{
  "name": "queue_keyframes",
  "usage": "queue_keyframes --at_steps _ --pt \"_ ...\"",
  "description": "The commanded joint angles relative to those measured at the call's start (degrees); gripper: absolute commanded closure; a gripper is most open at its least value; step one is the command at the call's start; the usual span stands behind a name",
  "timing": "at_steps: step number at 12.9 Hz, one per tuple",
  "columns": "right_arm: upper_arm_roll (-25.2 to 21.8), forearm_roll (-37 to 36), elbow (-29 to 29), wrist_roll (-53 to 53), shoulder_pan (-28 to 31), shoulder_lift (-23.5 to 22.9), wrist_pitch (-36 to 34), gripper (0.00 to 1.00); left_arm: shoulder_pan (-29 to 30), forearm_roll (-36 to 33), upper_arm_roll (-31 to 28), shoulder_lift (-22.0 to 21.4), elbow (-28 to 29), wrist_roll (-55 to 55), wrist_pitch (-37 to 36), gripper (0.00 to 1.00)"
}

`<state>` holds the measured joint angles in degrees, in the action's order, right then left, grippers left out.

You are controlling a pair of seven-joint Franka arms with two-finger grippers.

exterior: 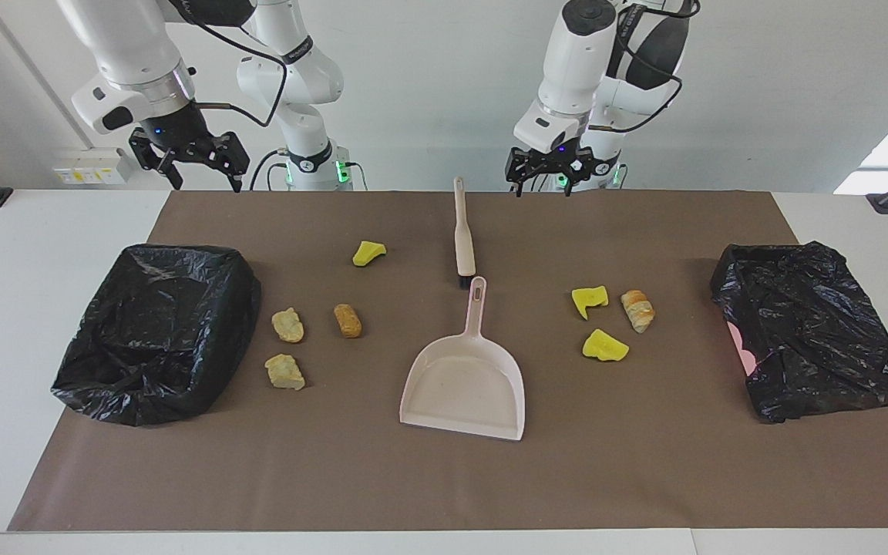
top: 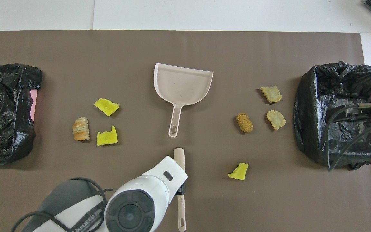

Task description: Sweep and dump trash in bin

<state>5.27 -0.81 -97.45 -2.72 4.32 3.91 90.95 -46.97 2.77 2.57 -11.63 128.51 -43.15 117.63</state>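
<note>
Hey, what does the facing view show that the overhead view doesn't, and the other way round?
Only the facing view shows both grippers in full: the left gripper hangs in the air over the mat's edge near the brush, the right gripper up by its own end, both well off the table, plus the arm bases. Only the overhead view shows the left arm's body covering the middle of the brush handle. Both show the dustpan, seven trash lumps loose on the mat, and two bins lined with black bags.
</note>
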Motion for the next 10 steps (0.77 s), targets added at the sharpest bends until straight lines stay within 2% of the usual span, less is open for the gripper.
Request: queue_keyframes --at_steps 1,5,8,10 --pt "0.3 3.0 -1.1 1.9 0.4 -0.8 1.7 0.0 -6.2 0.7 -1.1 2.9 5.4 -5.5 9.0 0.0" --pt "1.6 2.8 4.3 1.4 -2.7 -6.9 1.8 0.0 -10.6 0.7 -1.1 4.6 8.7 -8.6 13.9 0.0" --pt "1.6 3.1 4.3 -0.3 -5.9 -9.4 6.1 0.0 -11.5 0.7 -1.1 5.8 10.5 -9.5 18.7 0.0" --pt "1.6 3.3 4.4 -4.5 -8.1 -11.5 7.3 0.0 -11.5 0.7 -1.1 5.9 11.1 -9.3 18.9 0.0"
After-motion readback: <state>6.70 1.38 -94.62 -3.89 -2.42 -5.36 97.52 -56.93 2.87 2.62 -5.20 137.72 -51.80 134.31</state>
